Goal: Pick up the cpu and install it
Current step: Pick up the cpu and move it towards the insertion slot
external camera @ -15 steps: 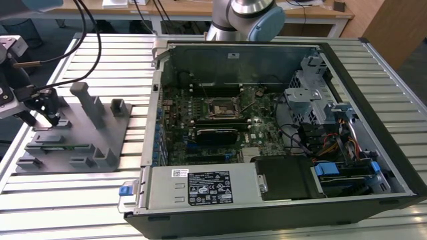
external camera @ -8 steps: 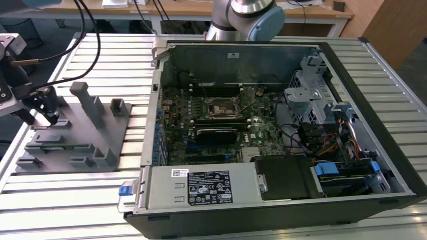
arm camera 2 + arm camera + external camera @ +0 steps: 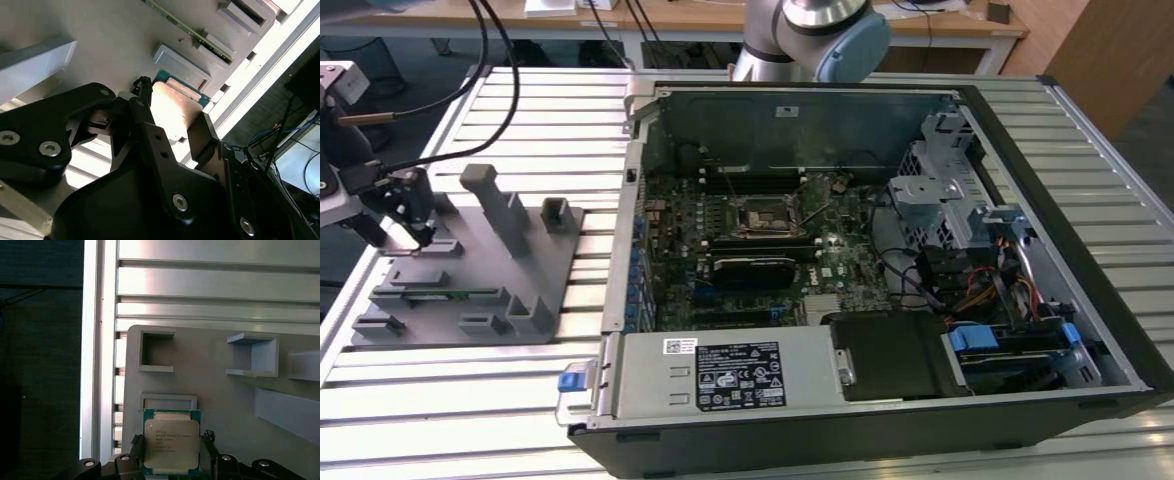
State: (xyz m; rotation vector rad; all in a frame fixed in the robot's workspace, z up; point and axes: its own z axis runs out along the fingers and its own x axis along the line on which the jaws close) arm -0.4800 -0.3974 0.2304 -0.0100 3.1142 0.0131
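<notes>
**Item: cpu (image 3: 171,447).** Flat square chip with a silvery lid and a green-edged rim. It is held a little above the outer edge of the fixture tray (image 3: 467,268) and is level, close to an empty framed pocket of the same tray.

**Item: tool (image 3: 400,236).** It is lowered over the tray's outer edge and set astride the chip, as seen in both wrist views. It has closed on the chip. The chip is judged already lifted from its seat.

**Item: motherboard socket (image 3: 767,215).** Dark and metal-framed, it sits inside the open computer case (image 3: 787,115), well apart from the tray. Case and tray are both carried on the slatted counter (image 3: 494,380).

**Hazards, as judged:**
- Off-centre grip. The chip is thin and offers only narrow edges. If it is caught unevenly, it may tilt.
- Slip. The hold is small, so the chip could be dropped on the way from the tray to the case.
- Scraping. If the tool is set too low on the tray, the tray may be dragged or lifted along with the chip.
- Misplacement. If the chip is rotated or tilted in the grip, it would meet the socket askew and the contacts there could be damaged.
</notes>
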